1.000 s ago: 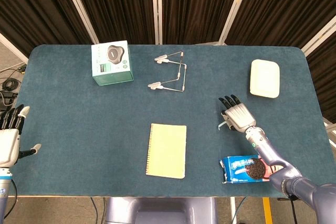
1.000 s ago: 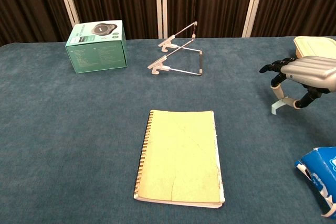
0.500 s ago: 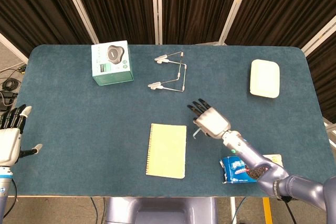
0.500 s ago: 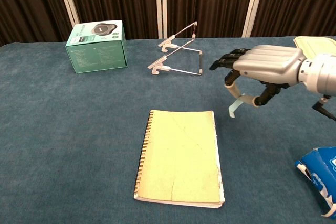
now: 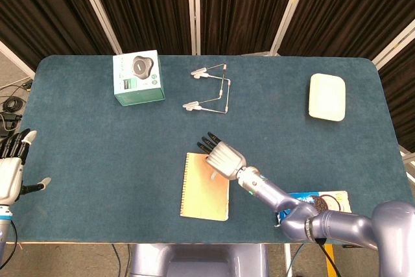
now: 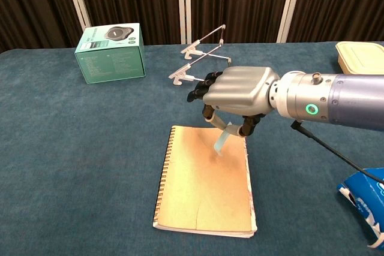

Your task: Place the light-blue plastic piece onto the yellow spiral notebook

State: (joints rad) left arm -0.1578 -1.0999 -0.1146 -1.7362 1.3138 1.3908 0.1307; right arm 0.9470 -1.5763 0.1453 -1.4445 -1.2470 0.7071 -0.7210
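Since half a second ago my right hand (image 6: 240,95) has swung leftward from beside the notebook to hang over its upper half, carrying the light-blue plastic piece (image 6: 223,139) with it. From the chest view I see the thin, translucent strip dangling at a tilt from under the palm, pinched between the thumb and the curled fingers (image 6: 198,93), its lower end just above or touching the cover; I cannot tell which. The yellow spiral notebook (image 6: 201,199) lies flat on the felt-like teal bench (image 5: 97,147), its matte cover slightly creased, wire binding along its left edge. My right hand's smooth silver back faces up, dark fingertips pointing toward the far-left, the forearm running back to the right. My left hand (image 5: 11,172) hangs off the bench's left edge, fingers spread and holding nothing. Behind sit a glossy green carton (image 5: 137,78), a bent wire stand (image 5: 211,89), and a cream rounded box (image 5: 327,96); a blue cookie pack (image 6: 364,203) lies to the notebook's right.
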